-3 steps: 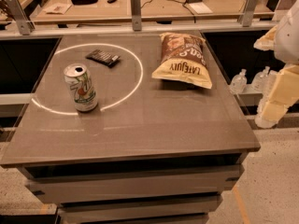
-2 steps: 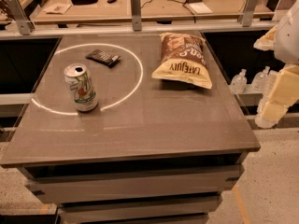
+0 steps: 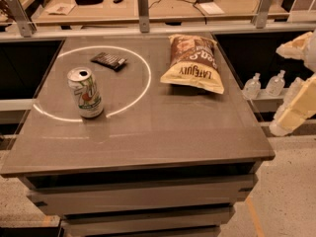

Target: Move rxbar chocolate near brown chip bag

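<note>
The rxbar chocolate [image 3: 108, 60] is a small flat dark bar lying at the far left of the grey table [image 3: 168, 127], inside a bright ring of light. The brown chip bag [image 3: 192, 63] lies at the far right of the table, brown end away from me and pale yellow end with dark lettering toward me. My gripper [image 3: 295, 107] shows as pale cream parts at the right edge of the camera view, beyond the table's right side and well away from both the bar and the bag. It holds nothing that I can see.
A white-green soda can [image 3: 85, 93] stands upright at the left, on the ring of light, nearer to me than the bar. A cluttered bench [image 3: 148, 4] lies behind a rail at the back. Small clear bottles [image 3: 266, 85] stand on a low shelf to the right.
</note>
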